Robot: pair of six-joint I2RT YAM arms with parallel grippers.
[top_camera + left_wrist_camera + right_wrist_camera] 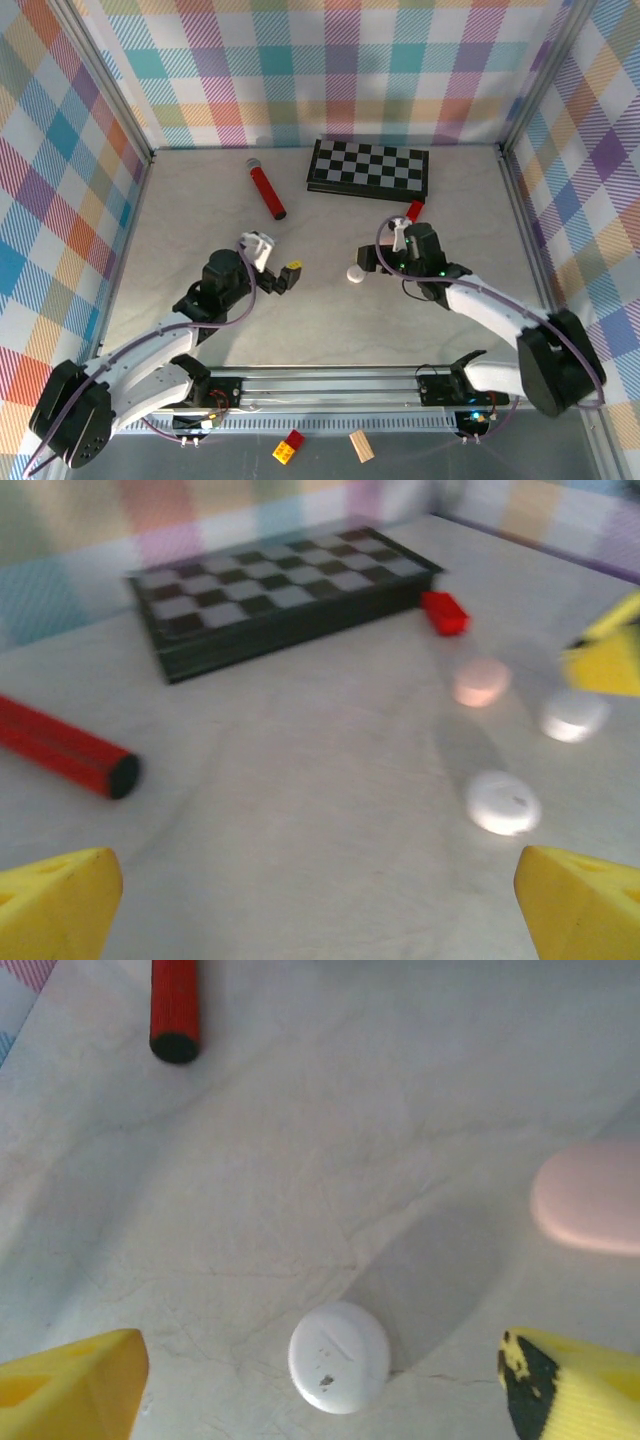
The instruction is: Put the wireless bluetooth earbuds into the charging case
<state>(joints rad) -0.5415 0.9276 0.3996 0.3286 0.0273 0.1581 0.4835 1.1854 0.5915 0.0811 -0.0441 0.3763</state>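
**Top external.** The left gripper (pixel 288 278) hangs spread over mid-table. The right gripper (pixel 372 262) is just beside the white charging case (pixel 357 273), a little right of the table's centre. A checkerboard (pixel 368 167) lies along the far edge, and a red cylinder (pixel 267 188) lies left of it.

**Left wrist.** The left gripper (pixel 318 880) has its yellow tips wide apart with nothing between them. The picture is blurred. A pink case (pixel 482 682), a nearer white case (pixel 503 802) and a farther white case (pixel 572 716) sit close together towards the right edge. A small red block (pixel 445 612) lies at the checkerboard's corner. Risk: the cases are crowded, so a reach for one may nudge its neighbour.

**Right wrist.** The right gripper (pixel 322 1380) is spread, with the white charging case (pixel 340 1357) on the table between the tips and touching neither. The lid appears shut. The pink case (pixel 590 1198) is near the right-hand tip.

- Earbuds: too small to tell.
- Risk: with the lid shut, nothing can be inserted.
- Risk: the case is smooth and rounded, so an off-centre squeeze could make it slide or squirt out.
- Risk: the right-hand tip could clip the pink case.
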